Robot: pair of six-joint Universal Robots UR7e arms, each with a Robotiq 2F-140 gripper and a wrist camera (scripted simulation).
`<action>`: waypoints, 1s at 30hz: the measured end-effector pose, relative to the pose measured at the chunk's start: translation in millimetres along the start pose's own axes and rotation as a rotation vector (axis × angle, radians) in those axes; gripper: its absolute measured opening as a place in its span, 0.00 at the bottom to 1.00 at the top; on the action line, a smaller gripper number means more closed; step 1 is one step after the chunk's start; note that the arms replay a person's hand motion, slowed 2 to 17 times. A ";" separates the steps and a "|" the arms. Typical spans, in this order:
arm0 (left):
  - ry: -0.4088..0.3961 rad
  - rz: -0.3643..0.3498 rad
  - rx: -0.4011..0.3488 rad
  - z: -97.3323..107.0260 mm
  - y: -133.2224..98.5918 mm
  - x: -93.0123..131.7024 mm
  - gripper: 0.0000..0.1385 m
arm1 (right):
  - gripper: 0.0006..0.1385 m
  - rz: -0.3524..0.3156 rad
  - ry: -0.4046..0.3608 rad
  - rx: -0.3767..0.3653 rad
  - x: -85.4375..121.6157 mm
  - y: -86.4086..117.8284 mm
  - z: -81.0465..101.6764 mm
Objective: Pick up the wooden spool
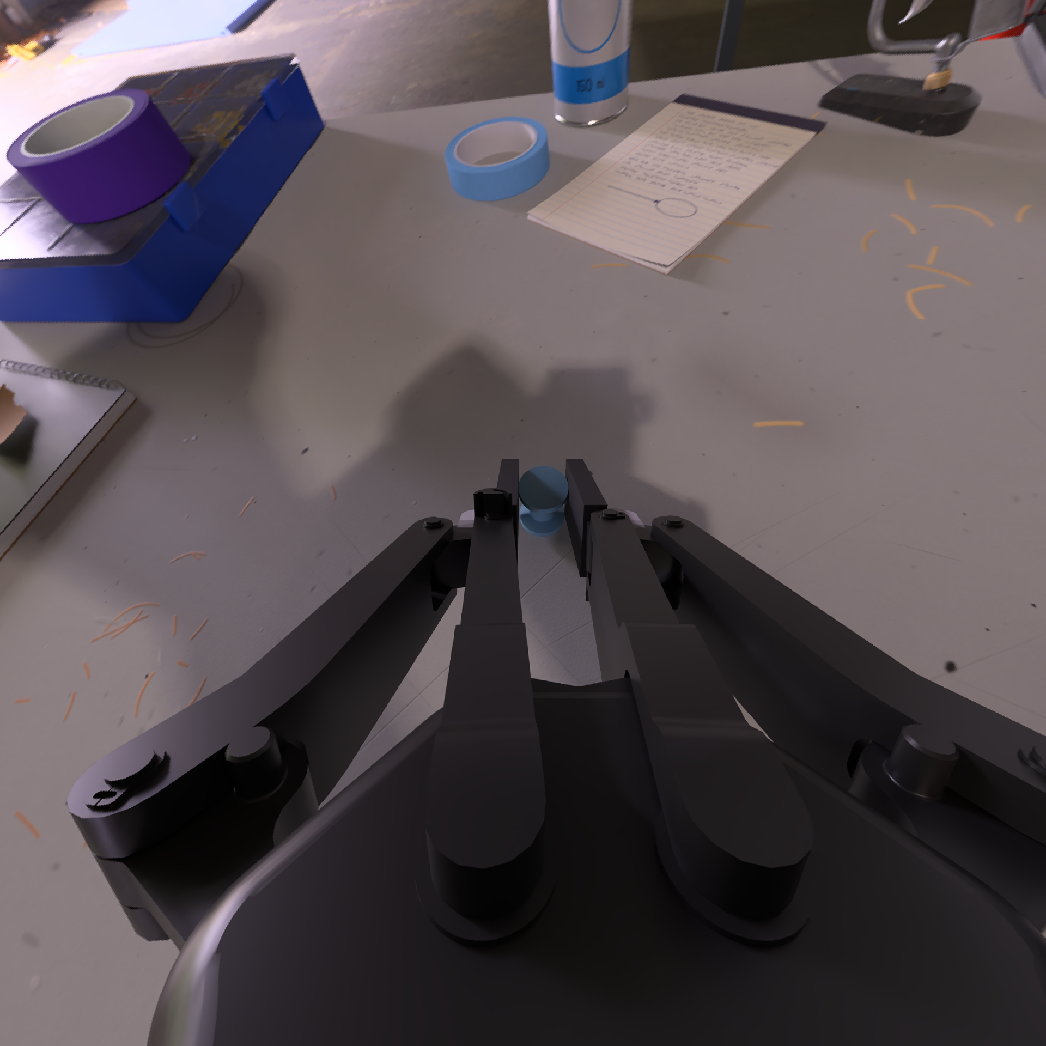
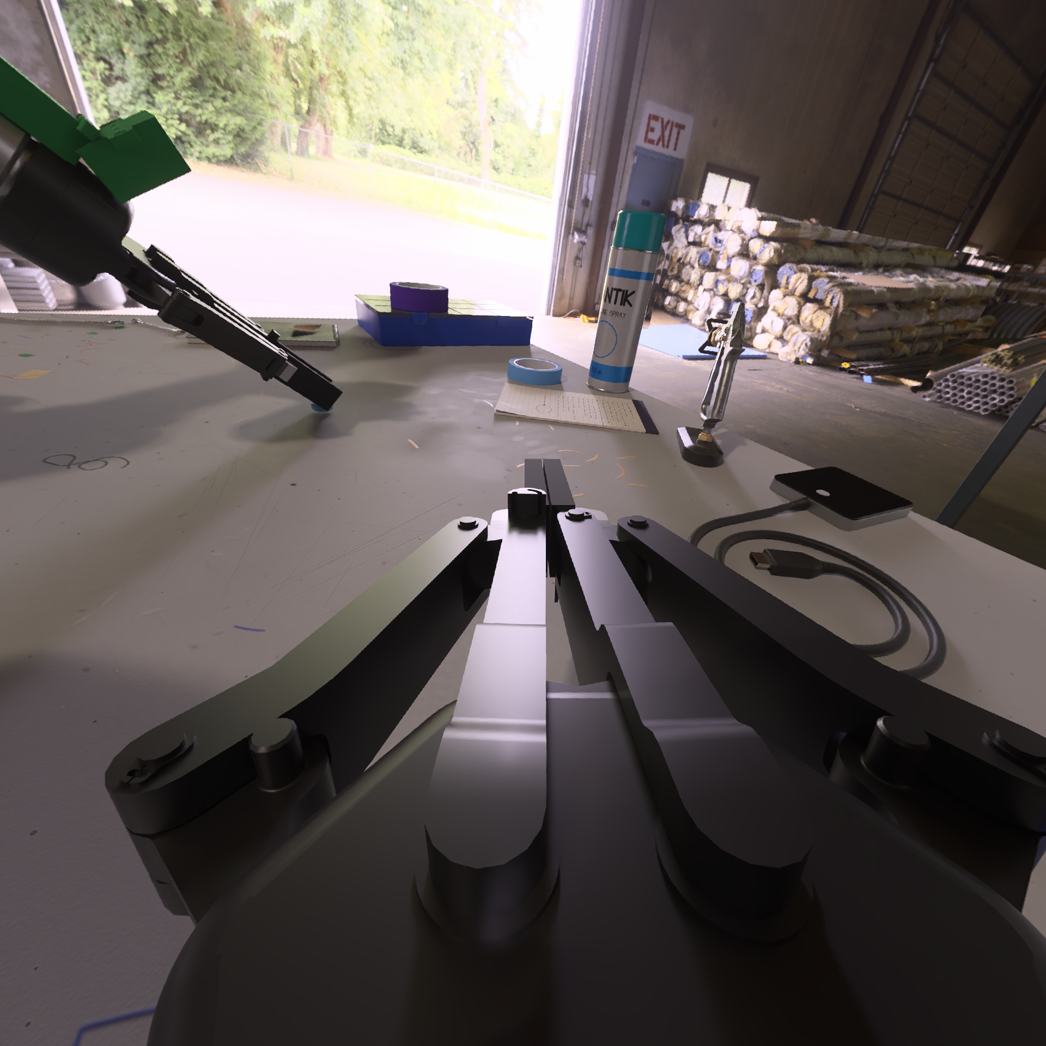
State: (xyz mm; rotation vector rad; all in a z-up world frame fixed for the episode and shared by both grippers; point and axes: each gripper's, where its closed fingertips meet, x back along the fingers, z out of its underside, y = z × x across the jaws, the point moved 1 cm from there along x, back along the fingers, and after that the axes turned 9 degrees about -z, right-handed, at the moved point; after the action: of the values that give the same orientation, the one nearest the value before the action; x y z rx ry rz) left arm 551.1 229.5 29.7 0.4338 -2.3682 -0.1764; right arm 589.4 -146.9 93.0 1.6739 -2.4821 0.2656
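The spool (image 1: 542, 493) is small and blue, with a round top flange and a narrow waist. It stands upright on the grey table (image 1: 792, 509). My left gripper (image 1: 542, 474) is shut on the spool, one finger pad against each side of its top flange. In the right wrist view the left gripper (image 2: 317, 390) slants down to the table, and only a sliver of the spool (image 2: 320, 407) shows under its tips. My right gripper (image 2: 543, 475) is shut and empty, above the table nearer the right side.
A purple tape roll (image 1: 96, 153) sits on a blue case (image 1: 170, 266) at far left. A light-blue tape roll (image 1: 498, 158), spray can (image 1: 591, 62) and notepad (image 1: 673, 181) lie ahead. A spiral notebook (image 1: 51, 447) lies left. A tool on a black base (image 2: 714, 385) and a hub with cable (image 2: 843, 498) lie right.
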 end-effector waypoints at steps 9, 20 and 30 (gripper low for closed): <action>-0.116 0.133 -0.049 -14.6 -21.2 9.8 0.16 | 0.00 -0.001 0.004 0.006 -0.4 0.9 0.3; -0.245 0.299 -0.113 -32.0 -50.7 29.0 0.16 | 0.00 -0.002 0.009 0.012 -0.9 1.7 0.6; -0.352 0.446 -0.209 -49.3 -80.1 53.3 0.16 | 0.00 -0.003 0.012 0.012 -1.3 1.8 0.9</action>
State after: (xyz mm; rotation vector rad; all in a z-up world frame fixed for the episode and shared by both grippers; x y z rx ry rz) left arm 568.3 135.4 80.0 -0.2480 -2.6832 -0.3066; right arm 588.2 -145.3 91.7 1.6752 -2.4741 0.2901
